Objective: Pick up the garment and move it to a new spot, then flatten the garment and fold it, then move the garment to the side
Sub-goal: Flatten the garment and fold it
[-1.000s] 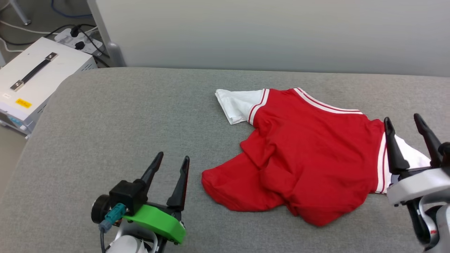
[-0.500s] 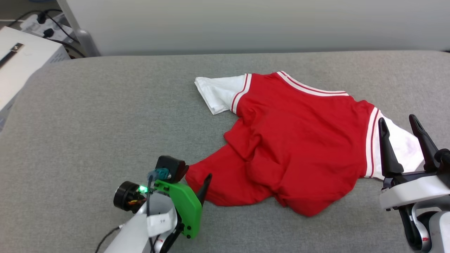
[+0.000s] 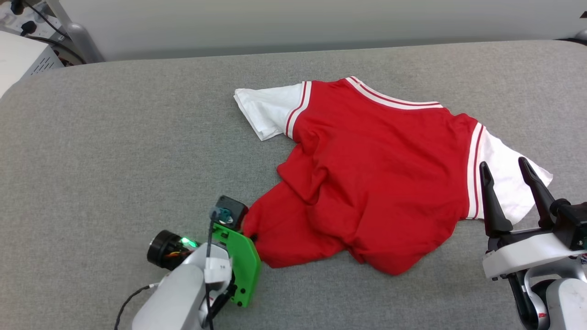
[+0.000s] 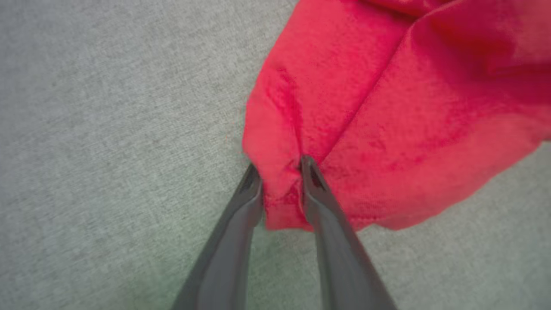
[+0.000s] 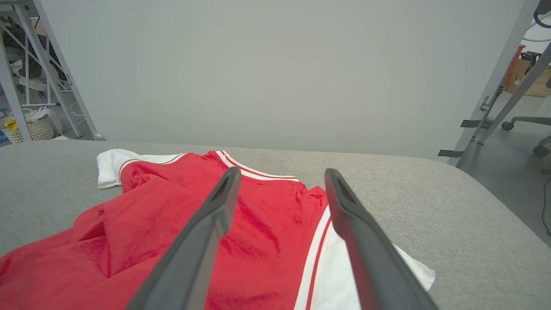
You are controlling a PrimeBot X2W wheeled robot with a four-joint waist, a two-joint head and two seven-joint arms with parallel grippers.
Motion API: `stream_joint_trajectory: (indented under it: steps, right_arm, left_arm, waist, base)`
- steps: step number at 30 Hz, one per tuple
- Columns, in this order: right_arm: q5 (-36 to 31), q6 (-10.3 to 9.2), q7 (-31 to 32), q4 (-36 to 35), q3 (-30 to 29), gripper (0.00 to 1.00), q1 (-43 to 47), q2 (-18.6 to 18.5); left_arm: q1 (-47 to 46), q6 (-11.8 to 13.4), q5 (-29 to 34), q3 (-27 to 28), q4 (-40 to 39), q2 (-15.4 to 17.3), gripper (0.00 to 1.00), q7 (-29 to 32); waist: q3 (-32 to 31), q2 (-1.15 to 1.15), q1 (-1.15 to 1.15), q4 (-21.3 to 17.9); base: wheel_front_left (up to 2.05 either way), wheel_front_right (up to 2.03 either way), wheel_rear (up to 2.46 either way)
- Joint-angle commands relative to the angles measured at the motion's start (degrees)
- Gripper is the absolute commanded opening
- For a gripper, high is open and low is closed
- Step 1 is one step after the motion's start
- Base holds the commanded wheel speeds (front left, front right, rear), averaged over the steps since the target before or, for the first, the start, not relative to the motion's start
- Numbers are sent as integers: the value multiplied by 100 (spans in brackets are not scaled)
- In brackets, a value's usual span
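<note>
The garment (image 3: 376, 183) lies crumpled on the grey padded table (image 3: 114, 137), red body up, one white sleeve at the far left and the other near my right gripper. In the left wrist view my left gripper (image 4: 280, 168) is shut on a fold of the garment (image 4: 387, 107) at its near left hem corner, with the tips resting on the table. In the head view its green mount (image 3: 240, 266) covers the fingers. My right gripper (image 3: 503, 165) stands open above the table by the right white sleeve, touching nothing; its view looks over the garment (image 5: 172, 224) between the open right gripper (image 5: 283, 172).
A white equipment box (image 3: 18, 59) and cables sit beyond the table's far left corner. A pale wall runs behind the table. Off the table's right edge are metal frame legs (image 5: 495, 86) and an office chair (image 5: 529, 125). Bare grey table spreads left of the garment.
The head camera has shifted. My left gripper swung right to the garment's near left corner, tipped down and closed on the fabric. The right gripper stayed open in place.
</note>
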Motion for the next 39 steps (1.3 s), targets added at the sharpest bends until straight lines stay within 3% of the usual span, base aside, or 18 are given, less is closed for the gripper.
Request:
stream_joint_trajectory:
  steps: [1,9,24,25,26,33,39]
  right_arm:
    - [-23,-4,-40,30,0,100,-33,11]
    - [-1,-4,-18,183,60,100,69,-23]
    - [18,-4,76,301,53,100,233,41]
    - [18,-4,76,308,54,100,233,45]
    - [18,-4,78,316,61,100,231,48]
    - [34,-4,88,298,11,100,222,17]
    - [42,-4,97,224,-32,100,149,-27]
  left_arm:
    - [69,-37,-45,-77,120,-27,0,54]
    - [413,-104,-217,-264,-30,55,0,37]
    - [1361,-183,-858,-1457,-1829,250,0,820]
    - [1338,-167,-821,-1452,-1862,259,26,785]
    - [1313,-125,-774,-1427,-1887,268,100,722]
    - [1186,287,-747,-861,-2004,365,100,114]
    - [896,607,-719,-80,-2193,499,100,-899]
  waist:
    - [-59,68,0,44]
    - [-447,68,0,291]
    - [-852,68,0,707]
    - [-855,68,0,709]
    - [-858,68,0,707]
    - [-835,68,0,632]
    - [-627,68,0,466]
  base:
    - [0,0,0]
    - [0,0,0]
    - [0,0,0]
    - [0,0,0]
    - [0,0,0]
    - [0,0,0]
    - [0,0,0]
